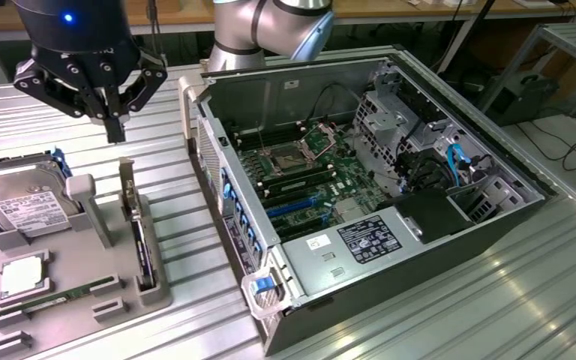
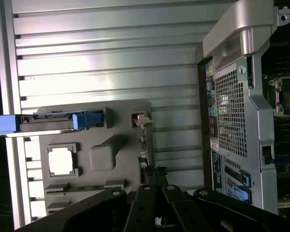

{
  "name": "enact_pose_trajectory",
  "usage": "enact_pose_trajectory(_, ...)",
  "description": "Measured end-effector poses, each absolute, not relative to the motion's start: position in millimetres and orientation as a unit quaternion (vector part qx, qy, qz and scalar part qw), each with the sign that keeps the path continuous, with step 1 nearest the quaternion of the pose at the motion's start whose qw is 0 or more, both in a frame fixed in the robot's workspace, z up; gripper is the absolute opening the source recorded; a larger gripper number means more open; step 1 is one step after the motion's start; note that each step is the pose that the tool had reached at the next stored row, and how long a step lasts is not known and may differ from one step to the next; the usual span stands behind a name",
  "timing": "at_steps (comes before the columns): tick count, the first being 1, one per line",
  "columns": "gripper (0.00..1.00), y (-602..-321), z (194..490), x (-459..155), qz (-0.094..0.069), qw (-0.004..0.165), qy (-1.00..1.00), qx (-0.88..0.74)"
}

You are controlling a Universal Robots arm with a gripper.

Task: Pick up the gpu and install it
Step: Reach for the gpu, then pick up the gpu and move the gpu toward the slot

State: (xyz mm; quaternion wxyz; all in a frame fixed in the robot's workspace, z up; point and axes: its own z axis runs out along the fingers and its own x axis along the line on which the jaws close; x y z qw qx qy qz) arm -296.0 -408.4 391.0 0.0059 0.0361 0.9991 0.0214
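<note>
Standing on edge in a slot of the grey moulded tray (image 1: 86, 259), the gpu (image 1: 142, 251), a thin dark circuit card with a silver end bracket, looks light, stiff and fragile, and is probably best pinched across its upper edge. The black robot gripper (image 1: 116, 129) hangs above it, empty, with its fingers pressed together. Seen edge-on, the card hides its faces and its connector edge.

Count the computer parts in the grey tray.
4: hard drive at the far end; processor chip nearer; memory stick nearest; gpu upright on the exterior view's right side of the tray. More may hide off-frame.
</note>
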Motion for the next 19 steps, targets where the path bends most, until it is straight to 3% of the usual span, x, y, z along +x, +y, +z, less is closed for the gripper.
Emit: enact_pose_trajectory(19, 0.11, -411, 391, -312, 0.021, 0.006, 0.999, 0.036)
